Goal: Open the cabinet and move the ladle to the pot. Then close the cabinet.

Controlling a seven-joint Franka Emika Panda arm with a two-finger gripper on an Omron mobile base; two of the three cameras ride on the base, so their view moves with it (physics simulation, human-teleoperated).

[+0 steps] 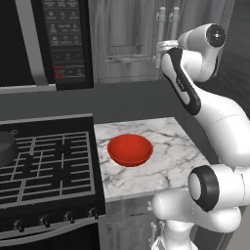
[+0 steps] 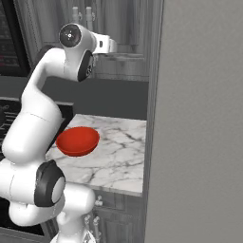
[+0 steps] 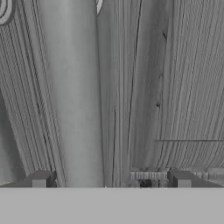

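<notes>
Cabinet (image 1: 122,39): grey wood-grain wall unit above the counter, to the right of the microwave (image 1: 53,39). Both panelled doors closed. Two silvery bar handles (image 1: 160,36), long axis vertical, set side by side at the seam between the doors; in the hand view one handle (image 3: 72,92) runs top to bottom as a broad pale bar over the wood grain.

Gripper (image 3: 111,181): raised to the cabinet front at handle height, at the end of the white arm (image 1: 215,117). Two dark fingertips (image 3: 41,179) stand apart, one on each side of the handle's lower stretch; jaws spread wide, nothing clamped. Whether a finger touches the bar cannot be told.

Pot (image 1: 6,146): dark grey, round, on the stove (image 1: 49,166) at the far left edge of the left base view, partly cut off by the frame.

Bowl (image 1: 130,149): red, empty, upright on the marble counter (image 1: 166,161) just right of the stove; also seen in the right base view (image 2: 78,140).

Wall panel (image 2: 204,118): plain grey, covering the right side of the right base view.
</notes>
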